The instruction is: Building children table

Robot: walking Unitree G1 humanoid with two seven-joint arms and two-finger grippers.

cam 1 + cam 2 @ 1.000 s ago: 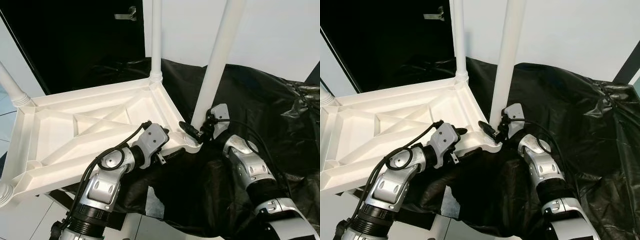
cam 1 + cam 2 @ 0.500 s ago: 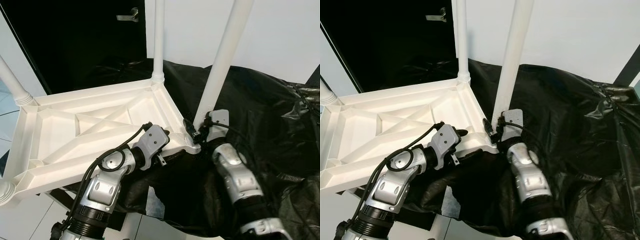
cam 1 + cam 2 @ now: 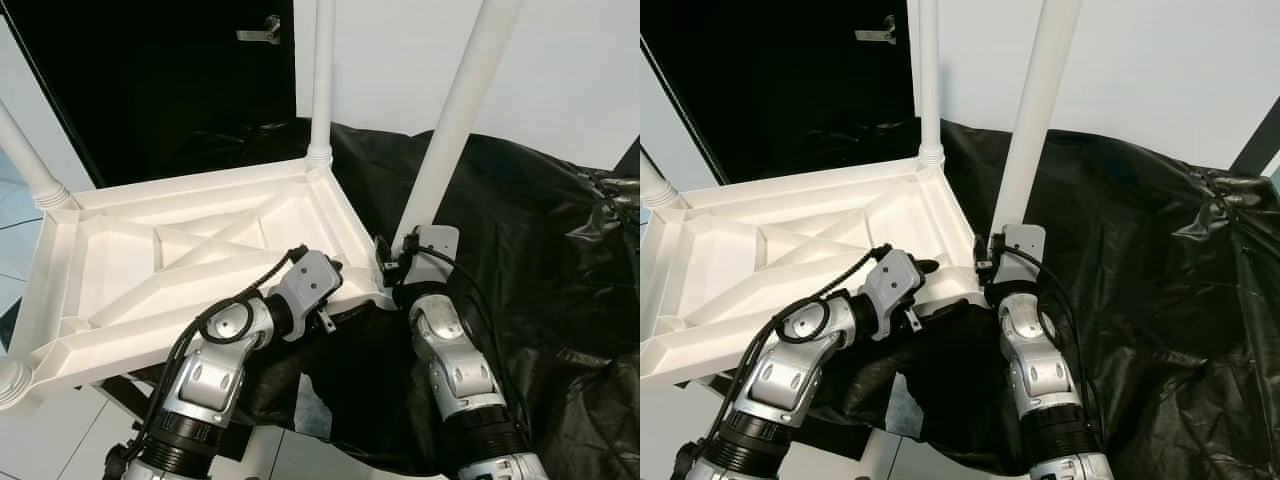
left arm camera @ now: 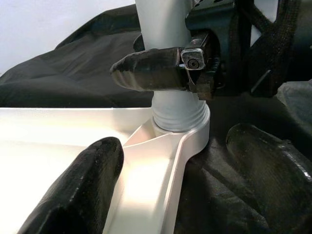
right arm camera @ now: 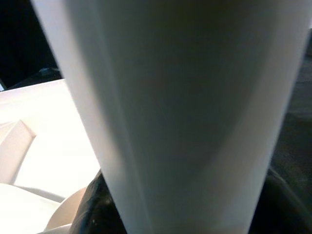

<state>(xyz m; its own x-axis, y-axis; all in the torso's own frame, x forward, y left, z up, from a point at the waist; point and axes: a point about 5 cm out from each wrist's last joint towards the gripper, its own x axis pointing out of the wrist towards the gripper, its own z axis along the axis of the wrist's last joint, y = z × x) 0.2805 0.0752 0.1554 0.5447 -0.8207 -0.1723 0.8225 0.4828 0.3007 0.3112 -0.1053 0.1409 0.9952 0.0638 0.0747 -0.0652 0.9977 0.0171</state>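
Left eye view: the upturned white table fills the left and centre; the right tool clamps its near leg at the socket, centre right. Left wrist view: the left tool straddles the table's rim, fingers apart. If the leg tilts, its thread could jam or strip.

Both eye views look down from the robot's head at the upturned white plastic table top. The left wrist camera sits low beside its near right corner. The right wrist camera is very close to the tall white leg there.
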